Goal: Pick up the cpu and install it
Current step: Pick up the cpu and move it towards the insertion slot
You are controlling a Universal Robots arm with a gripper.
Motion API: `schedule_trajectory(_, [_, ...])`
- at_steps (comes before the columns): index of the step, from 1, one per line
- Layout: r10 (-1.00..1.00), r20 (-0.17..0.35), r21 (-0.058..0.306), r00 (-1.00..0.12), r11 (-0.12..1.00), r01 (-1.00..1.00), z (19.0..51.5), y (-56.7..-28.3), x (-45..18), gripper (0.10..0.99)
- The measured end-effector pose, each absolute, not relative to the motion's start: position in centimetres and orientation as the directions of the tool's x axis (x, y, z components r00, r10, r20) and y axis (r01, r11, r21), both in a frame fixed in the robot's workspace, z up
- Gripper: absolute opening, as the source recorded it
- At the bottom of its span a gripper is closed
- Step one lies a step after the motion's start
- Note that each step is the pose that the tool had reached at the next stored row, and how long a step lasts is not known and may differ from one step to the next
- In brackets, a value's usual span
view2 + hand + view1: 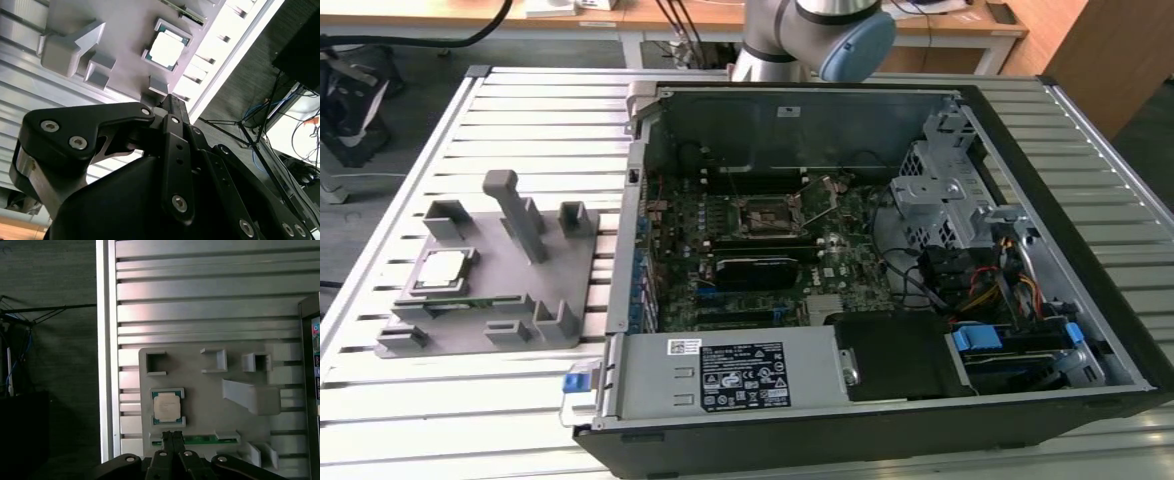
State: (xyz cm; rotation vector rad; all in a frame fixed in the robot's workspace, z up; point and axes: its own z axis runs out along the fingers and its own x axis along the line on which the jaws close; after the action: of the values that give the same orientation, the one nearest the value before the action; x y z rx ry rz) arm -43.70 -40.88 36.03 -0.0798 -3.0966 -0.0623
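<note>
Quick count from my remote seat: one cpu (443, 268), one grey fixture plate (494, 292), one open computer case (1067, 330) and one arm (817, 30), all on the slatted bench (534, 100). The cpu is untouched. It lies flat, shiny side up, in a shallow pocket on the fixture plate, which sits by the bench edge on the exterior view's left, well apart from the case. In both wrist views I can see the cpu (166, 407) with short raised lips at two opposite sides of its pocket. There's a thin green strip (205, 440) slotted in the plate just beside it. The first wrist view also shows three little open-sided brackets (215, 360) in a row along the plate, plus one chunky wedge block (250, 396). From outside, that plate has one tall post (507, 210) sticking up near the cpu, so it's a bit crowded around there. The gripper (172, 434) has its two fingers pressed together with nothing between them, and its tip is held well above the bench, not touching the cpu. The case takes up the middle and the exterior view's right side of the bench. It holds one motherboard (720, 260) with one square socket (767, 215) in its middle, boxed in by the case walls, a power supply (720, 375) along the near edge and a bundle of cables (974, 285) off to the side. The arm's joint sits behind the case at the far bench edge.
</note>
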Motion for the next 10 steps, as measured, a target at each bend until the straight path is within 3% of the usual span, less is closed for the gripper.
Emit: schedule_trajectory(10, [0.051, 0.045, 0.038, -0.998, 0.998, 0.052, 35.63, -40.89, -43.87, 0.106])
